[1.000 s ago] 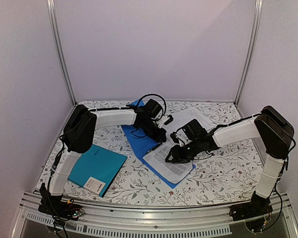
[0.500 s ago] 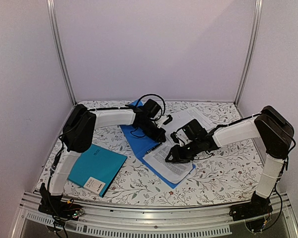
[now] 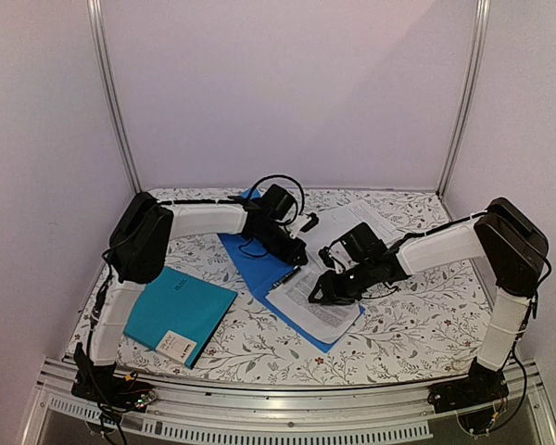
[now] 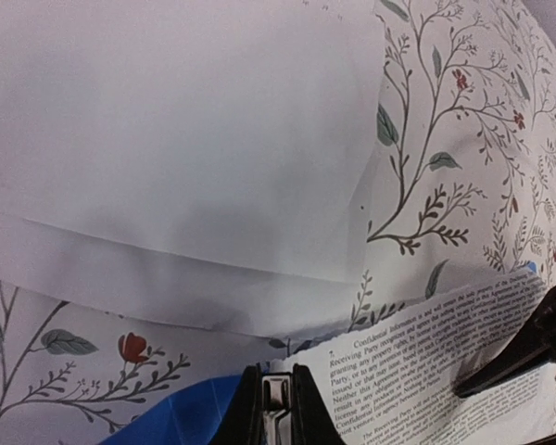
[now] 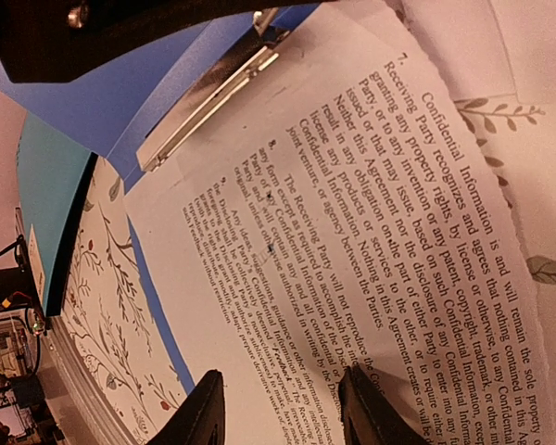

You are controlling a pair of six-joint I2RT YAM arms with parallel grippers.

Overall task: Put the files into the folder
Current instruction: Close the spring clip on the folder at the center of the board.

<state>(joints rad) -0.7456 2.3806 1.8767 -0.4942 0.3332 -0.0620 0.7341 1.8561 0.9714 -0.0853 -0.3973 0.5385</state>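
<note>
1. Left fingers [image 4: 276, 413]: I read them as pinched almost shut on the metal clip [image 5: 208, 95] of the open blue folder [image 3: 246, 264]. A strip of bright metal shows between them in the left wrist view. I judge this grip lifts the spring bar so that paper can pass beneath it.

2. Right fingers [image 5: 283, 413]: they stand part-way open and hold nothing. They are set down over the printed sheet [image 3: 332, 317], probably to pin or push it. I cannot tell whether the tips press the paper.

3. Printed sheet: thin white paper, dense black text, matte. It lies flat on the blue folder, at 4 o'clock from the clip. One short edge is wavy.

4. Second sheet [image 3: 354, 221]: it lies on the desk [image 3: 417, 315] at 1 o'clock from the first. It overlaps another white sheet. No text is legible on it in the left wrist view.

5. Teal folder [image 3: 181, 306]: closed and flat, with stiff smooth card covers and a small white label [image 3: 176, 345] at its near corner. It sits at 8 o'clock on the desk, well apart from both sheets. Neither sheet is inside it yet.

6. Desk surface: a pale cover with a floral print.
</note>
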